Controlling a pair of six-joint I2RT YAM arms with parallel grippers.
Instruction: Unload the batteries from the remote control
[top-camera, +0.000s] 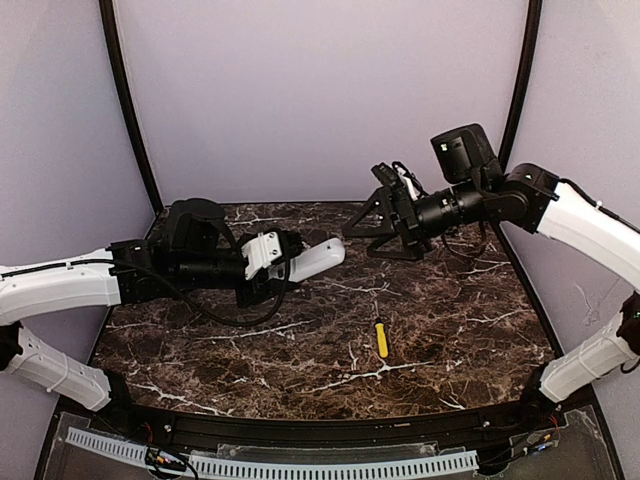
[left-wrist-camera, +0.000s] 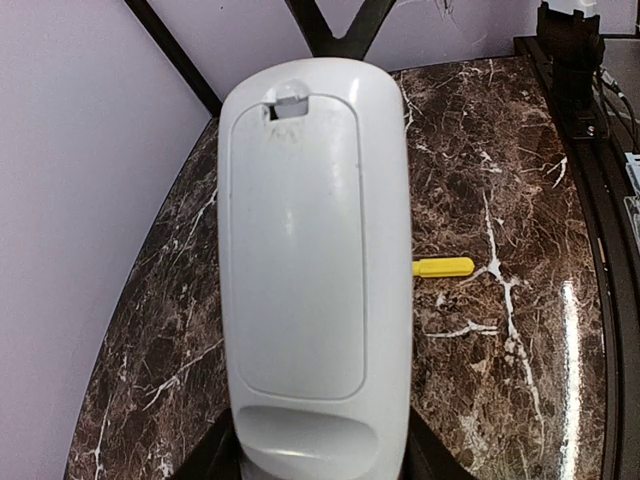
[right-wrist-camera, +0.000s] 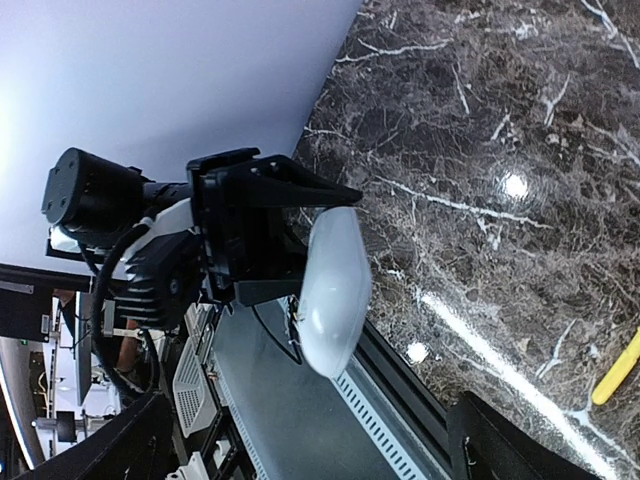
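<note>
Remote control (left-wrist-camera: 310, 270), glossy white plastic (cover (left-wrist-camera: 295, 250) on), in left hand (top-camera: 283, 262)

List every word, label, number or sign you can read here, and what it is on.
None readable.
The back of the remote control is plain white.
The yellow tool shows no marking.
The background equipment in the right wrist view is too blurred.

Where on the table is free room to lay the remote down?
The widest bare marble of the table lies front left, between the left arm and the yellow tool. Another patch lies right of the tool, toward the right arm. The back middle is crowded: the left pincer holds the remote control there, facing the open right pincer.
</note>
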